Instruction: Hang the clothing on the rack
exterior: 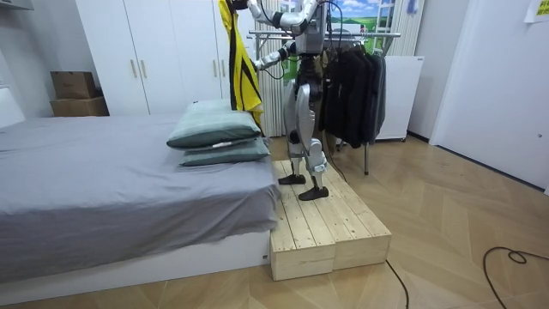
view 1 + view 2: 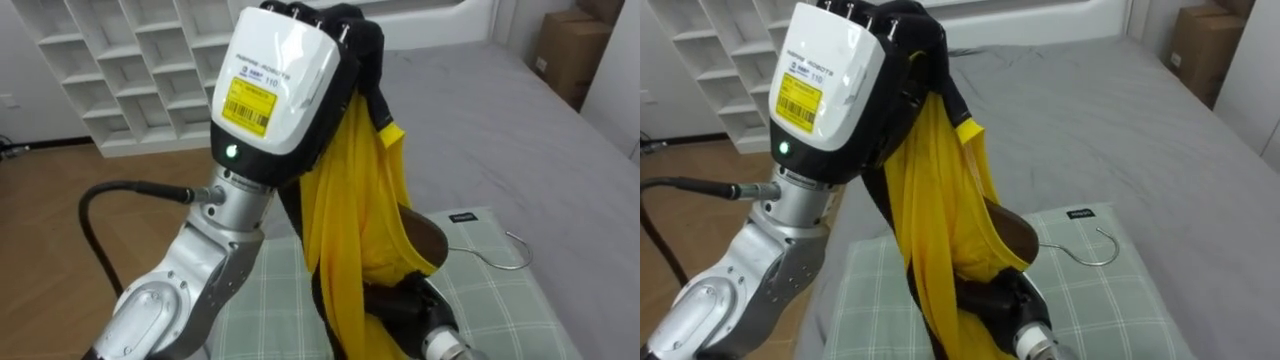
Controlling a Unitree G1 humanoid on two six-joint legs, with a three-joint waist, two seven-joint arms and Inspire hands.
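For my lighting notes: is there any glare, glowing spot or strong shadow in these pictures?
Left eye view: a green lamp glows at the base of the white-shelled left robot hand, no harsh glare on it; the yellow garment with black trim that it grips is evenly lit. Room view: soft, even light, a mild shadow under the edge of the grey bed.

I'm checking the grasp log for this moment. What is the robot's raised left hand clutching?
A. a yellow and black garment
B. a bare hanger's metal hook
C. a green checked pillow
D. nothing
A: the left hand has its fingers curled over the top of the yellow and black garment, which hangs down from it above the green checked pillow.
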